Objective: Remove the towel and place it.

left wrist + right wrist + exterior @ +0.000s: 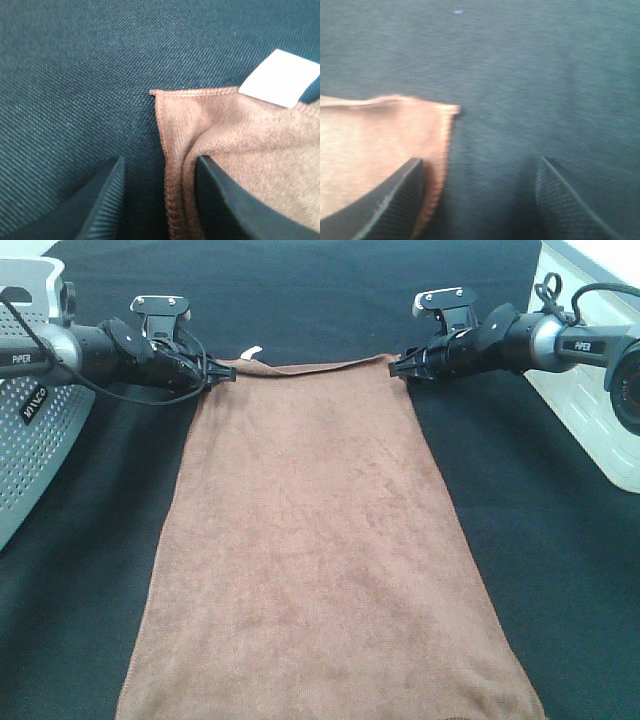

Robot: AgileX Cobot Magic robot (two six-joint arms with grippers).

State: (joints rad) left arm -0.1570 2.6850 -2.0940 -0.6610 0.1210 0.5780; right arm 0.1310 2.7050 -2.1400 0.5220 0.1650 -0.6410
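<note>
The brown towel [320, 540] lies flat on the black table cloth [560, 570], its long side running toward the front edge. A small white tag [252, 352] sticks out near its far left corner. My left gripper [225, 375] is at that corner; in the left wrist view its jaws [160, 162] stand apart, with the towel's hem [172, 190] lying loose between them and the tag [280, 77] beyond. My right gripper [400, 367] is at the far right corner; its fingers [480, 162] are spread wide, and the towel corner [395, 135] reaches only the one finger [395, 200].
A grey perforated basket [30, 440] stands at the left edge, beside and below the left arm. A white container [590, 420] sits at the right edge under the right arm. The towel runs down to the bottom edge of the high view.
</note>
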